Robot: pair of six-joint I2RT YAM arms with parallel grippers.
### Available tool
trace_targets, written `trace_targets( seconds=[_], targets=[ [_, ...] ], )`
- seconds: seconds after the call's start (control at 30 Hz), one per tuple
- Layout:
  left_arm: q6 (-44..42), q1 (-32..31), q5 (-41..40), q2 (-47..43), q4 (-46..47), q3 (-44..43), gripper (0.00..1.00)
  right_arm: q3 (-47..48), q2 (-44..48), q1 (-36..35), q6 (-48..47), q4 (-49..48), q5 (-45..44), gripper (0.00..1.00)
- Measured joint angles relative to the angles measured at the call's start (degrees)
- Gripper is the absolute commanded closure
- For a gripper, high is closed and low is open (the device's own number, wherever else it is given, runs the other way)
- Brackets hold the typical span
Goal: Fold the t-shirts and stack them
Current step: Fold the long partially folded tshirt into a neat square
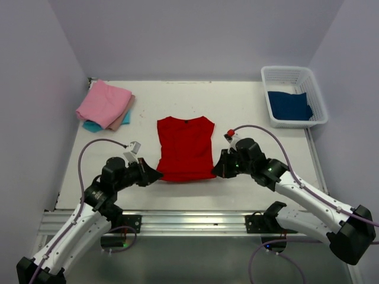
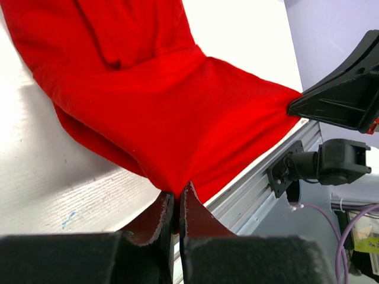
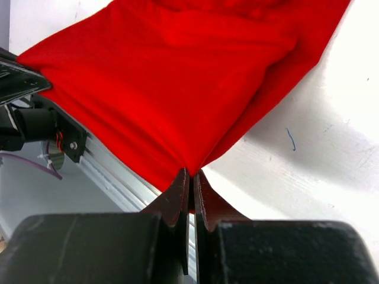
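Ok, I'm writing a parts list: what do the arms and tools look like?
The left arm and right arm share white links and black joints. A purple cable loops to each wrist. The left tool and right tool are black with tapered fingers.

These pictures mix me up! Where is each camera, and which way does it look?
Top external: high behind the arms, looking down on the table, red t-shirt and white basket; both arms show.
Left wrist: on the left arm, looking along its shut jaws pinching a shirt corner.
Right wrist: on the right arm, looking along its jaws pinching the other corner.
Shared: both wrist views see the t-shirt and the opposite jaws.
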State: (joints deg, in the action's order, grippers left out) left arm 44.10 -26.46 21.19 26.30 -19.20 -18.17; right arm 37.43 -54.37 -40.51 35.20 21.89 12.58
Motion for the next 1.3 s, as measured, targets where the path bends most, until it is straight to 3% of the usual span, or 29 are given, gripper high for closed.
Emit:
trace_targets(
  seconds=[0.23,0.57,1.03,1.07,1.13,1.17,1.2,1.23,1.27,1.3],
  targets=[
    [-2.01,-0.20,-4.42,6.97,3.87,-2.40,1.00,6.84,-7.06,-0.02,-2.47,0.33,-6.05,1.00],
    [-9.57,0.76,-8.68,34.42,20.79,-14.38,1.00,23.69,-24.92,2.32,-8.52,-0.98,-15.87,1.00],
    [-13.77,7.41,-9.20,63.98,32.54,-30.86,1.00,45.99,-54.29,13.64,-12.33,-3.34,-13.90,1.00],
    [-13.75,8.11,-9.27,66.66,32.74,-32.54,0.98,49.33,-57.35,14.12,-12.37,-2.58,-13.57,0.93],
    [-13.57,9.51,-9.66,73.00,34.07,-36.89,0.69,57.94,-64.74,15.04,-12.33,-1.97,-13.35,0.70],
    [-13.75,10.21,-10.03,75.38,35.19,-38.64,0.56,63.41,-69.05,15.52,-12.20,-1.66,-13.25,0.46],
    [-13.51,11.10,-10.69,78.05,37.55,-40.35,0.39,69.18,-73.64,16.09,-12.02,-2.14,-12.74,0.33],
    [-13.27,12.13,-11.69,79.84,40.24,-41.00,0.06,72.89,-76.61,16.57,-11.96,-2.54,-12.44,0.27],
    [-12.85,13.20,-12.94,80.70,42.40,-41.03,0.00,77.31,-79.95,17.18,-11.76,-2.71,-11.41,0.10],
    [-12.11,14.25,-14.29,80.87,43.45,-41.05,0.00,80.28,-82.44,17.81,-11.10,-3.72,-10.45,0.01]
  ],
)
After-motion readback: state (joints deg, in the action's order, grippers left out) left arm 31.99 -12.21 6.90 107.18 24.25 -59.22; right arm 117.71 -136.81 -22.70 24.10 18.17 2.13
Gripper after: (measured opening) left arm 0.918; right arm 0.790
